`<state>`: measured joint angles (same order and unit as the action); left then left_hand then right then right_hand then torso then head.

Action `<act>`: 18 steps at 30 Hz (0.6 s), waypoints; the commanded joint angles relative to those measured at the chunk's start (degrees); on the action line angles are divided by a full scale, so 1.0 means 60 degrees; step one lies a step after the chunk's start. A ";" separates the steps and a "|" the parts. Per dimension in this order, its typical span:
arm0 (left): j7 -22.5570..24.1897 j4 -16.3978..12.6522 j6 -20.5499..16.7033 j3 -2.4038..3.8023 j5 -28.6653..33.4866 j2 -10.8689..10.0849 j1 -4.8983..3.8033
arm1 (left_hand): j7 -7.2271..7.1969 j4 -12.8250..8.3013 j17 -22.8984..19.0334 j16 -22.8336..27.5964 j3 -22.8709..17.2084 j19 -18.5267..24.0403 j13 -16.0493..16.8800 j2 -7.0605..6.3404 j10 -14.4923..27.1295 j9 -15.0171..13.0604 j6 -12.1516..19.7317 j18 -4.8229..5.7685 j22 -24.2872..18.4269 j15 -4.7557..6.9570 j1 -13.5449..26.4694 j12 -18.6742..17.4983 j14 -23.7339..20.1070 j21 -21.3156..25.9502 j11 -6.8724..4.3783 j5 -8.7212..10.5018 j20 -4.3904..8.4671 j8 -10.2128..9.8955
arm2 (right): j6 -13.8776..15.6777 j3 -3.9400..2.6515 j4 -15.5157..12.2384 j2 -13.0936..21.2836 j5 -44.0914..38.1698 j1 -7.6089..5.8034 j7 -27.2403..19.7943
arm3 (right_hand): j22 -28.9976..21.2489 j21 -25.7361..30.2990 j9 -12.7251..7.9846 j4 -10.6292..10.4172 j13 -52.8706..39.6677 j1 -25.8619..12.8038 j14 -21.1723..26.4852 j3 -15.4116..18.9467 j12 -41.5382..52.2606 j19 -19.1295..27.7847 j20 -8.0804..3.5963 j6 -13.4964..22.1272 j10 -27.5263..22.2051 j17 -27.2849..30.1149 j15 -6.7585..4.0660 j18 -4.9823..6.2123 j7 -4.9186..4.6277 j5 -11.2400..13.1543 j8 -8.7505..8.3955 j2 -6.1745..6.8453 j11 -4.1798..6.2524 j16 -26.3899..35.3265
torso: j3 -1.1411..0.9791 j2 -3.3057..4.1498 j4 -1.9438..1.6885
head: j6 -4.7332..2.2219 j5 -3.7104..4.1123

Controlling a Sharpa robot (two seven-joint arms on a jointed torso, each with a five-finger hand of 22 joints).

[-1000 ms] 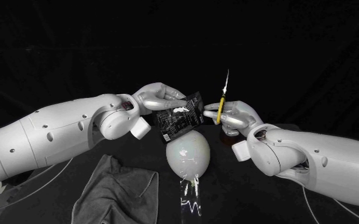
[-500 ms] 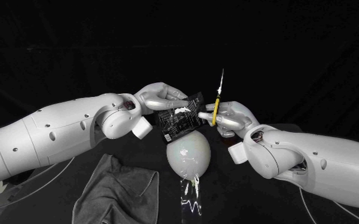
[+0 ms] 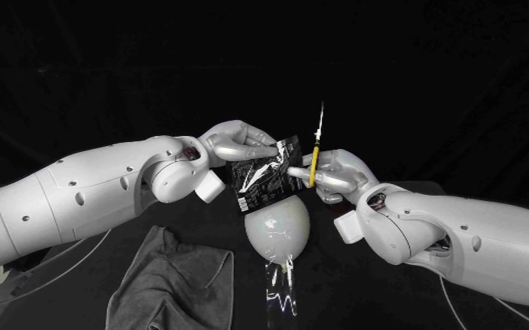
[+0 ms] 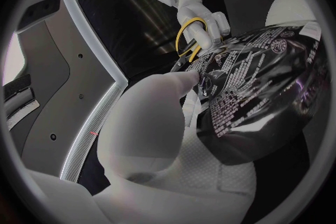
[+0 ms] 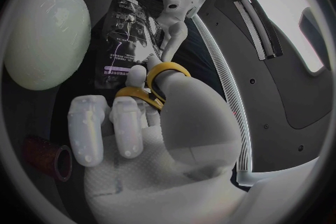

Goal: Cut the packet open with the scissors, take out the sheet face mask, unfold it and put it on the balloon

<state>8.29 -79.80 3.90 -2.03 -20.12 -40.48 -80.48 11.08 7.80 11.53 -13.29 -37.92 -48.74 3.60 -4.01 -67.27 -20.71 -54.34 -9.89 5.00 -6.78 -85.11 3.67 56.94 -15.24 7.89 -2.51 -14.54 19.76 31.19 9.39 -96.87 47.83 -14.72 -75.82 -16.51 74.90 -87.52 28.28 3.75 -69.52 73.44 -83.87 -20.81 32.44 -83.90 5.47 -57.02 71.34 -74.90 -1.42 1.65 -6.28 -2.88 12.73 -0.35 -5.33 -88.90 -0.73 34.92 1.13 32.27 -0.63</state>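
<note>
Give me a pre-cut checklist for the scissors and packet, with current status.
1. Left hand holds packet: ok, fingers pinch its upper corner.
2. Right hand holds scissors: ok, fingers through the yellow loops.
3. Packet edge between the blades: cannot tell; blades point up beside its right edge.
4. Left fingers clear of blades: ok, they grip the packet's other side.
5. Balloon clear of the cut: ok, it lies below the packet.

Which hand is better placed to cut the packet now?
Right, probably: the right hand holds the scissors beside the packet, while the left hand holds it above the balloon.
</note>
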 commanded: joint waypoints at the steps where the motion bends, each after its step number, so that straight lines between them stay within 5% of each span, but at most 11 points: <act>1: 0.0056 0.0006 0.0066 0.0018 -0.0029 0.0043 -0.0028 | -0.0027 -0.0062 -0.0009 -0.0022 -0.0008 -0.0055 0.0002 0.0112 -0.0062 -0.0100 -0.0059 -0.0108 0.0011 -0.0001 -0.0012 -0.0006 0.0089 -0.0065 0.0025 -0.0041 -0.0014 0.0032 | -0.0268 -0.0010 -0.0052 -0.0017 -0.0368 -0.0007 0.0010 | 0.2273 -0.0008 0.0071 -0.0103 -0.0099 0.0106 -0.0949 -0.0128 0.6533 -0.0683 -0.0174 -0.0463 0.2566 -0.2209 -0.0216 -0.0149 0.0245 0.0018 0.0216 -0.0455 0.0833 -0.0061 | -0.0006 -0.0008 0.0003 | 0.0016 -0.0008; 7: 0.0033 -0.0012 0.0066 0.0018 -0.0032 0.0067 -0.0028 | -0.0027 -0.0066 -0.0010 -0.0021 -0.0010 -0.0056 0.0002 0.0114 -0.0063 -0.0101 -0.0059 -0.0107 0.0012 0.0000 -0.0009 -0.0007 0.0090 -0.0066 0.0024 -0.0041 -0.0012 0.0033 | -0.0080 -0.0009 -0.0056 -0.0032 -0.0517 -0.0006 0.0094 | 0.2253 0.0031 0.0171 -0.0117 -0.0169 0.0140 -0.0950 -0.0363 0.6598 -0.0653 -0.0341 -0.0661 0.2582 -0.2210 -0.0356 -0.0138 0.0360 0.0015 0.0337 -0.0656 0.0965 -0.0060 | -0.0006 -0.0006 0.0001 | 0.0057 -0.0021; 18: 0.0088 -0.0081 -0.0175 0.0016 0.0217 0.0088 -0.0032 | 0.0102 -0.0174 -0.0055 0.0123 -0.0173 0.0071 -0.0021 0.0059 0.0191 -0.0095 0.0120 -0.0068 -0.0019 -0.0076 0.0114 -0.0054 -0.0052 -0.0027 0.0130 -0.0043 -0.0026 -0.0055 | 0.0939 -0.0009 -0.0163 0.0004 -0.0648 -0.0001 0.0211 | 0.2208 0.0118 0.0651 -0.0077 0.0154 -0.0011 -0.0942 -0.0671 0.6293 -0.0587 -0.0475 -0.0649 0.2537 -0.2171 -0.0448 -0.0114 0.0438 0.0031 0.0607 -0.0648 0.1045 -0.0041 | -0.0005 -0.0006 -0.0001 | 0.0048 0.0006</act>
<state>8.13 -80.03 3.63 -2.05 -20.16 -40.16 -80.50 11.67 6.82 11.22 -12.75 -38.90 -48.64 3.55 -3.69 -66.38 -21.05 -53.70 -9.75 4.94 -7.11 -85.08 3.67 56.61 -15.47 8.73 -2.57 -14.64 19.70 34.03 9.39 -97.52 47.89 -17.12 -75.81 -15.21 74.95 -87.06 31.49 3.31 -68.90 72.22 -84.03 -24.34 33.45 -83.94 2.95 -59.92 71.35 -74.95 -3.69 1.65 -4.76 -2.85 15.97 -2.15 -5.32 -89.04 -0.74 34.90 1.13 32.59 -0.65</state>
